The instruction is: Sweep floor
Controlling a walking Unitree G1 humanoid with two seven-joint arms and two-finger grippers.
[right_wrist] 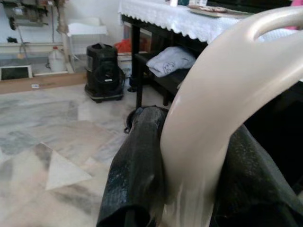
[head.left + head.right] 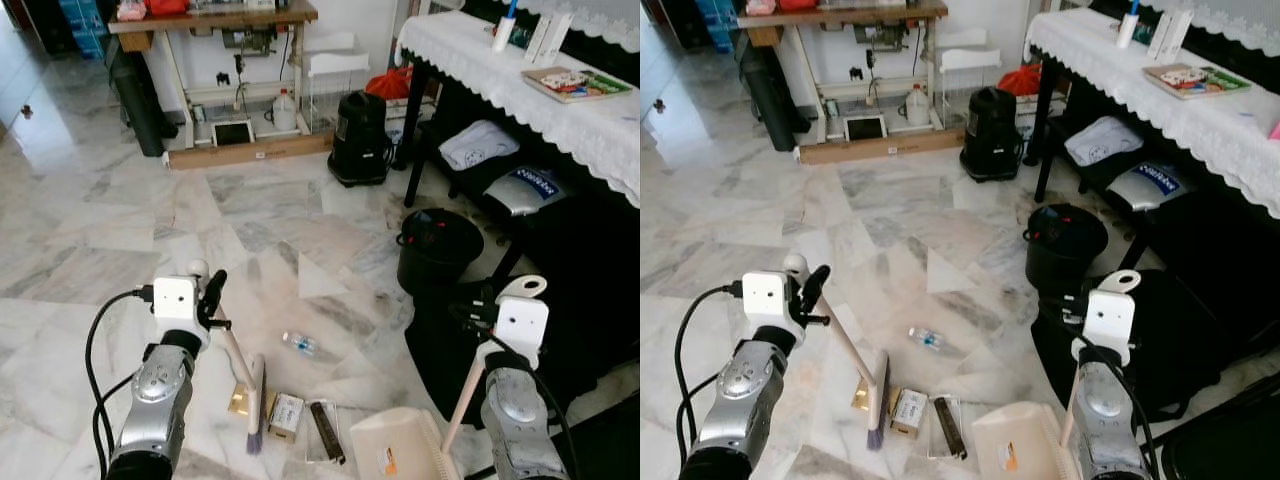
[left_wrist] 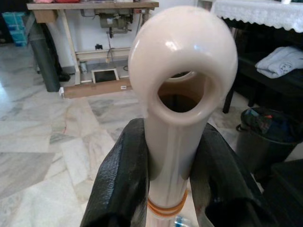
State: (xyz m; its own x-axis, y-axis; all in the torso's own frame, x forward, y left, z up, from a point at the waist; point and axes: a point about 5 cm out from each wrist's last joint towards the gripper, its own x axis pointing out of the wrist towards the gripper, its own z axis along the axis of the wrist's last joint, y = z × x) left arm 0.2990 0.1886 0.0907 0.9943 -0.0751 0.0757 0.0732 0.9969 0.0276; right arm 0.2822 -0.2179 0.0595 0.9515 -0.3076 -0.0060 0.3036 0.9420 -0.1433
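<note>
- Broom [image 2: 254,400] stands slanted on the marble floor [image 2: 110,220], its cream handle running up to the left gripper [image 3: 173,179] and its dark bristle head resting low on the tiles.
- Left gripper is clenched on the broom handle just below the ringed end, one black finger pressed on each side.
- Right gripper [image 1: 189,189] grasps the curved cream handle of the dustpan [image 2: 395,445], whose pan sits on the floor to the right of the broom.
- Litter lies between broom head and dustpan: a small plastic bottle [image 2: 299,344], a white box [image 2: 286,413], a gold-coloured scrap [image 2: 239,401] and a dark, flat strip [image 2: 327,432], possibly a wrapper.
- A black bin [image 2: 438,248] stands near the lace-covered worktop [image 2: 560,110] on the right.
- A black vacuum-like appliance [image 2: 360,138] stands further back.
</note>
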